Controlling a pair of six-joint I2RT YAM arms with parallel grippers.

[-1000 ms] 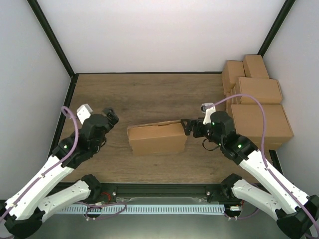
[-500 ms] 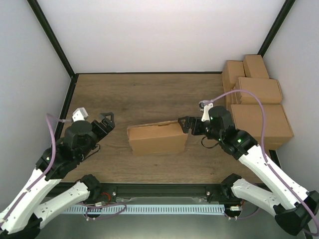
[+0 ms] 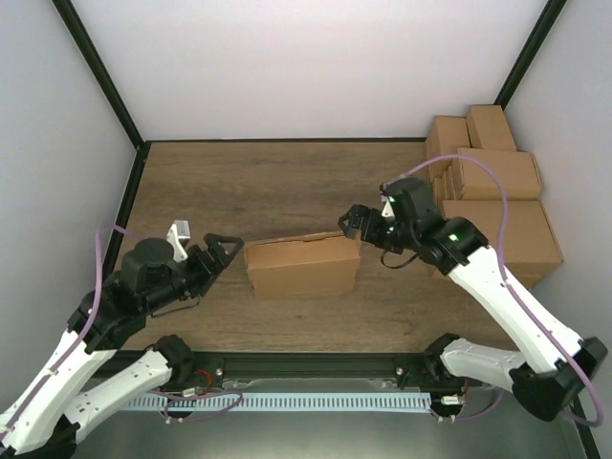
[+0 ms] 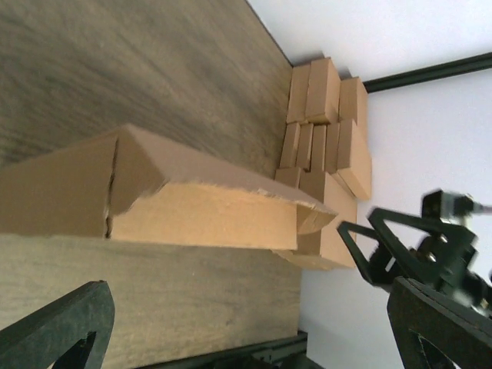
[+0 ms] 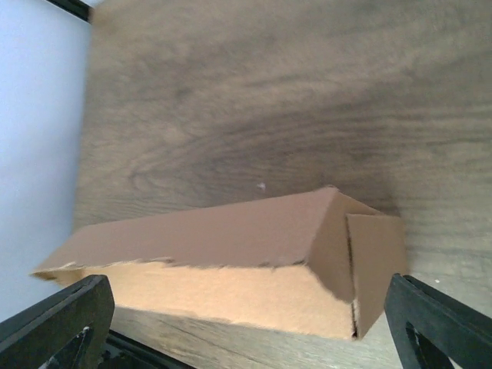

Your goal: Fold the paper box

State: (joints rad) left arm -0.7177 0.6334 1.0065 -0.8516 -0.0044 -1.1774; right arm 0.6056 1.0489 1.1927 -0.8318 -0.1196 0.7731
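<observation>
Centrally near the wooden table's [image 3: 287, 182] front edge, the plain brown cardboard paper box [image 3: 301, 268] lies between left gripper [image 3: 228, 251] and right gripper [image 3: 351, 222], both released, empty.

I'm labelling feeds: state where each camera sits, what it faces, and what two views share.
Top: above, behind the robot, looking down on box, left pincer, right pincer, both open.
Left wrist: on left arm, facing right along the box to cartons; own fingers at bottom.
Right wrist: on right arm, facing left at the box; own fingers at bottom.
Wrist views share the box.
</observation>
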